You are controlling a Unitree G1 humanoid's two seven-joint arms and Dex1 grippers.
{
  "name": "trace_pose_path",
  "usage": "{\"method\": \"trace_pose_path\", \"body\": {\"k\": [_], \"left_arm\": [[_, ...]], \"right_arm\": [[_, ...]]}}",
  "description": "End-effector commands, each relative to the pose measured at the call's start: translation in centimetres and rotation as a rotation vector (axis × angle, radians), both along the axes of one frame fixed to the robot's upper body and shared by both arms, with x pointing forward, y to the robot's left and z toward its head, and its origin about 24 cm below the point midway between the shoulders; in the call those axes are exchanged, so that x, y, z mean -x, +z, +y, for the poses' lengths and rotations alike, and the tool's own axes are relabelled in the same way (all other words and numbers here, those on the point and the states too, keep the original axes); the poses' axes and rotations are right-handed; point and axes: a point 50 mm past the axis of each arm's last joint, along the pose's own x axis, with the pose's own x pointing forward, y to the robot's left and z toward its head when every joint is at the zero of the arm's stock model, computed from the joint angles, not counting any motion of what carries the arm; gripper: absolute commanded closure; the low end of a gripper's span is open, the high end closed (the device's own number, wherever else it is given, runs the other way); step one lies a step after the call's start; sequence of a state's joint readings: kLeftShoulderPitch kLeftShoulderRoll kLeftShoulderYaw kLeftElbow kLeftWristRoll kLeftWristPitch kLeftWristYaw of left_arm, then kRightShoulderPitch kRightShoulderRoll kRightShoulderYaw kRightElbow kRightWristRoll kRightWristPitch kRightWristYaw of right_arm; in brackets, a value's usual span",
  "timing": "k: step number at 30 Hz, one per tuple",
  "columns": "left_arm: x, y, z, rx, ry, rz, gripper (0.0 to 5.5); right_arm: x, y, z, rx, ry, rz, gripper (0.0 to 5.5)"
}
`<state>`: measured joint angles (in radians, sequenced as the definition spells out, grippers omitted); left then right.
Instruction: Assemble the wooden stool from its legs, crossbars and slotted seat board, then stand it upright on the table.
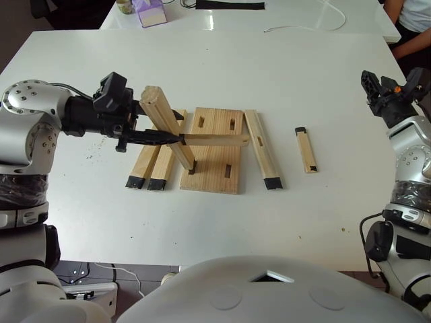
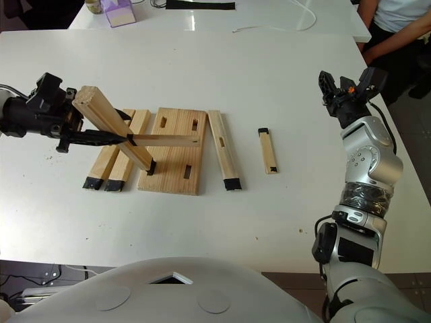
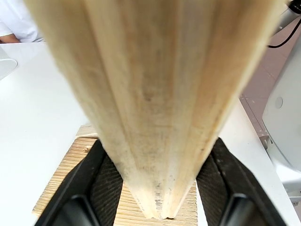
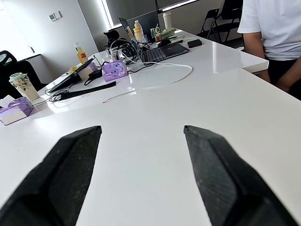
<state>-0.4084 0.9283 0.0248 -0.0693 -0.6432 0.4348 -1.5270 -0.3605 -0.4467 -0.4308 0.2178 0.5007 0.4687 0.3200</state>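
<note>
Left claw (image 1: 172, 138): comes in from the left, well above the table, and is clamped across a tilted leg. In the wrist view its black pads (image 3: 106, 181) press on either side of the wood.
Held leg (image 1: 160, 113): leans with its upper end up and to the left. Its lower end is down at the near-left slot of the seat board; I cannot tell whether it sits in the slot or only touches it.
Long crossbar (image 1: 219, 139): lies level, running from the held leg at the claw's tips rightward above the seat board. Its free end is close to the right-hand leg.
Seat board (image 1: 214, 153): lies flat at the middle of the table, just right of the claw, with its four slots facing up.
Outer spare leg (image 1: 143, 165): lies flat left of the board, below the claw, black-capped end nearest.
Inner spare leg (image 1: 163, 165): lies flat between the outer spare leg and the board's left edge, close to the outer one.
Right-hand leg (image 1: 261, 148): lies flat just beside the board's right edge, black cap at its near end.
Short crossbar (image 1: 306, 149): lies flat to the right of that leg, apart from it.
Right claw (image 2: 347, 82): is raised at the table's far right edge, well apart from every wooden part. Its fingers are spread wide with nothing between them.
Table (image 1: 202, 67): white.
</note>
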Motion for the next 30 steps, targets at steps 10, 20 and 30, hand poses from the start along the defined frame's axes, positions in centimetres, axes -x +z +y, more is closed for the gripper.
{"method": "trace_pose_path", "body": {"k": [10, 20, 30], "left_arm": [[0.9, -2.3, -0.2, 0.02, 0.03, 0.066, 3.45], [5.1, -3.8, 0.8, -0.086, 0.083, 0.075, 3.46], [4.2, -5.8, -0.3, -0.108, 0.167, -0.009, 3.46]], "right_arm": [[-0.1, -0.1, 0.4, 0.006, 0.008, -0.006, 2.27], [0.2, -0.3, 0.2, 0.018, 0.012, 0.014, 2.27], [0.7, -0.2, 0.7, 0.01, 0.021, 0.013, 2.27]]}}
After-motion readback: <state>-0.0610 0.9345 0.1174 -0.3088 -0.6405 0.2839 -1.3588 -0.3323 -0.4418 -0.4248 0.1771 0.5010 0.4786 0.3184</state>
